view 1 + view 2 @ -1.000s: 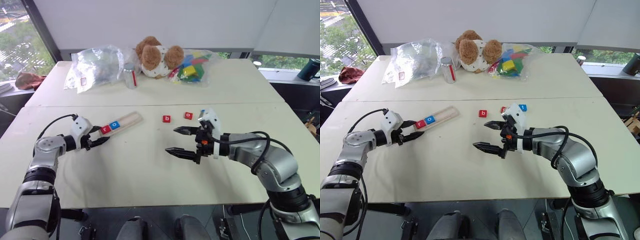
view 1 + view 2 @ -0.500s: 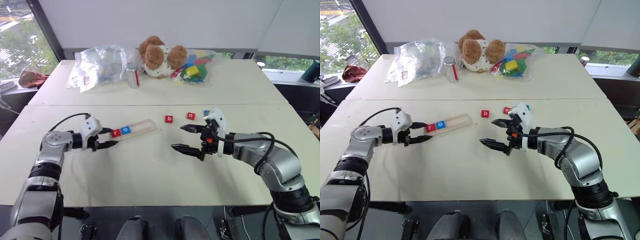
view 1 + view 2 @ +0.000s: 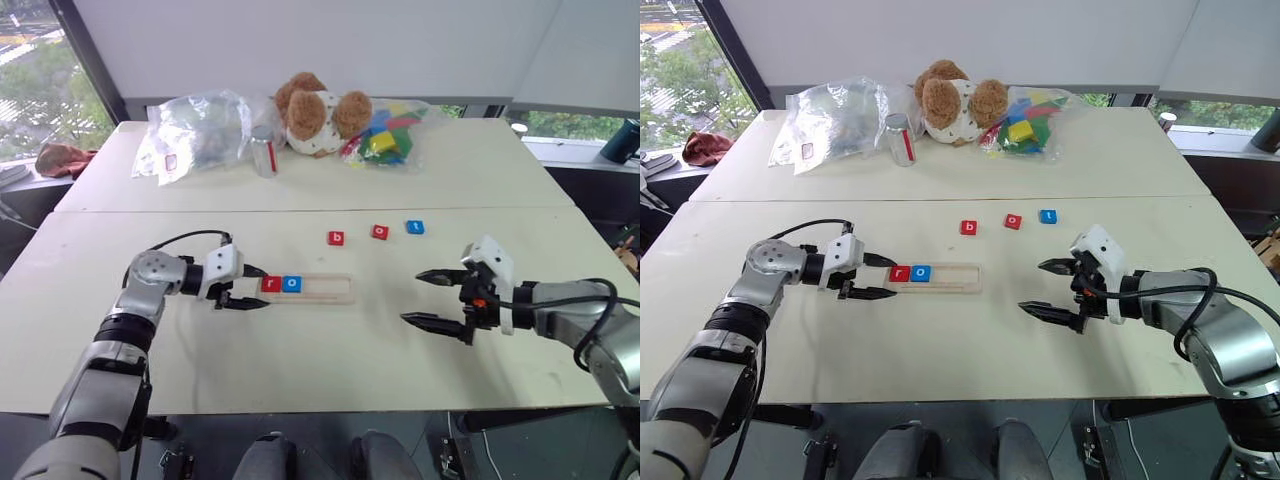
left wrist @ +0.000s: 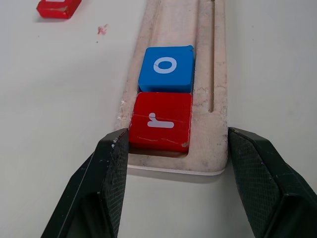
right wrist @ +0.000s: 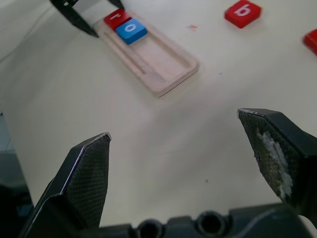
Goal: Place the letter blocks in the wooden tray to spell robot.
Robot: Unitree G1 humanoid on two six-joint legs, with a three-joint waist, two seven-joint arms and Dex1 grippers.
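So the left claw (image 3: pixel 264 288) is clamped across the near end of the wooden tray (image 3: pixel 325 290), one finger on each long side, right by the red r block (image 3: pixel 271 284). The blue o block (image 3: pixel 292 284) sits touching it in the next slot, and the other three slots are bare. The right claw (image 3: pixel 411 297) is spread wide with nothing in it, hovering over bare bench (image 3: pixel 300 350) well to the right of the tray.

The red b block (image 3: pixel 336 238), red o block (image 3: pixel 380 232) and blue t block (image 3: pixel 415 227) lie in a loose row just beyond the tray. My read: the tray is being squared up so the right arm can feed it. If so, keep the pinch low on the rim and let go gently so r and o don't hop out (that rim looks really shallow). Then b goes next, dropped flat against the blue o with the letter the same way up as its neighbours.

Nothing really blocks the path. The teddy bear (image 3: pixel 315 105), the bag of coloured blocks (image 3: pixel 385 140), the clear plastic bag (image 3: pixel 195 130) and the can (image 3: pixel 263 152) are all on the far bench, close together. The main risk is the right claw nudging the red o block while grabbing b, since they sit near each other.
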